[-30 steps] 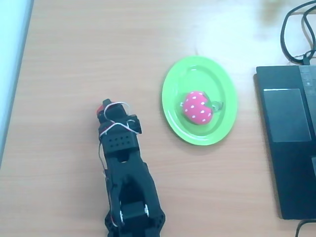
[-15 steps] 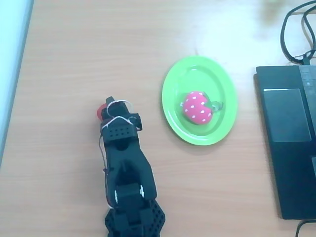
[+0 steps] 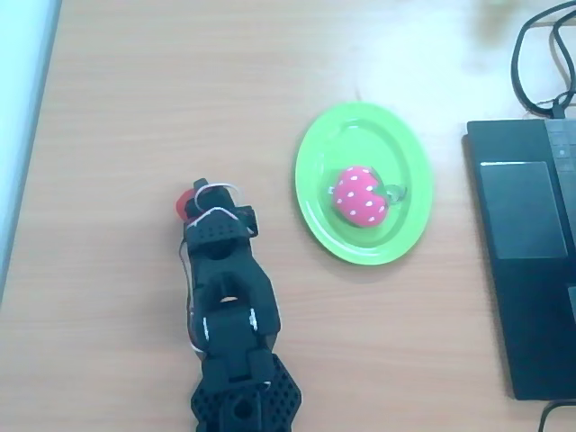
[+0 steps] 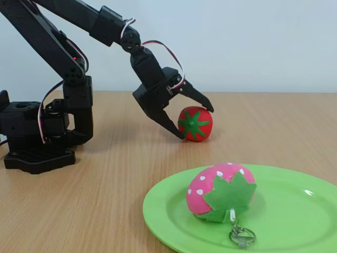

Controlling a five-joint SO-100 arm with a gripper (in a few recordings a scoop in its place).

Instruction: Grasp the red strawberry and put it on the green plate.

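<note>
The red strawberry [image 4: 196, 124] rests on the table, its green cap facing the fixed camera. My black gripper [image 4: 196, 122] is open and straddles it: the upper finger reaches over its top right, and the lower finger [image 4: 171, 125] is against its left side. In the overhead view the gripper [image 3: 193, 202] covers most of the red strawberry [image 3: 183, 202], leaving a red edge at its left. The green plate [image 3: 318, 148] lies to the right, apart from the gripper.
A larger pink strawberry [image 3: 361, 195] with white dots and a key ring lies on the plate. A black laptop [image 3: 526, 252] and cables [image 3: 538, 63] occupy the right edge. The arm's base [image 4: 37, 132] stands at the left in the fixed view.
The arm has folded and the gripper has come down around the red strawberry. More of the berry's red edge now shows, slightly lower and further left in the overhead view.
</note>
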